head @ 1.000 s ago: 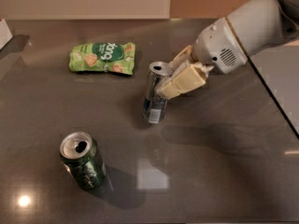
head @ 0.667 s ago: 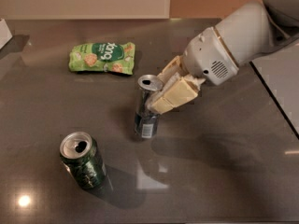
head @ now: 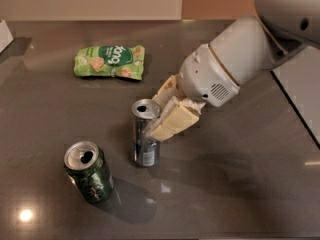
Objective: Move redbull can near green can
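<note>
I am pinching the redbull can point(head: 146, 151) with my gripper point(head: 156, 115), the fingers point(head: 175, 120) pressing on its upper half from two sides. The can is standing upright near the middle of the surface point(head: 240, 189); I cannot tell whether its base is touching. Its top is showing an open hole, dark inside, contents not visible. The green can point(head: 90, 176) is standing front-left of it, near but apart, with a gap of bare surface between them. Its silver top is also showing an open hole, contents not visible. A green snack bag point(head: 110, 61) is lying flat well behind both cans, looking closed.
</note>
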You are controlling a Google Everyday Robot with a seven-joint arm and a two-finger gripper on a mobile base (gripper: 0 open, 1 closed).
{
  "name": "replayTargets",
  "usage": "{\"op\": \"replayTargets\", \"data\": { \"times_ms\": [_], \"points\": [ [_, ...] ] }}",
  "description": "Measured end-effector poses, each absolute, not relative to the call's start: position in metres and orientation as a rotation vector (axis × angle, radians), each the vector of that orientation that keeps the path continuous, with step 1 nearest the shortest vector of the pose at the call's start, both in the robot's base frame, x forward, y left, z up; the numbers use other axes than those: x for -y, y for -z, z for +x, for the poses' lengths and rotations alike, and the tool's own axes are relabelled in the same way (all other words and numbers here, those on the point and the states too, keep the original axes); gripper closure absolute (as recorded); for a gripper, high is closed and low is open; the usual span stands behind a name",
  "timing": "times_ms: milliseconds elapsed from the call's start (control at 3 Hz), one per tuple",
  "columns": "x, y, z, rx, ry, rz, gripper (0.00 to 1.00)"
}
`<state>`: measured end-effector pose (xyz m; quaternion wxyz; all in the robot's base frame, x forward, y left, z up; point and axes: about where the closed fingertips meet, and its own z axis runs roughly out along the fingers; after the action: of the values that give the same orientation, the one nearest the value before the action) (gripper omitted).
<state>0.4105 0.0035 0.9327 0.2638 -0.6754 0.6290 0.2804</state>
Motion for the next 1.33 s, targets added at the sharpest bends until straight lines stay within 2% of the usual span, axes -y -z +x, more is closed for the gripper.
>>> {"op": "replayTargets", "data": {
  "times_ms": [333, 1333],
  "points": [
    [-0.011, -0.929, 0.403, -1.674, -0.745, -1.868, 0.84],
    [-0.027, -0.92, 0.388, -1.627, -0.72, -1.928, 0.14]
  ]
}}
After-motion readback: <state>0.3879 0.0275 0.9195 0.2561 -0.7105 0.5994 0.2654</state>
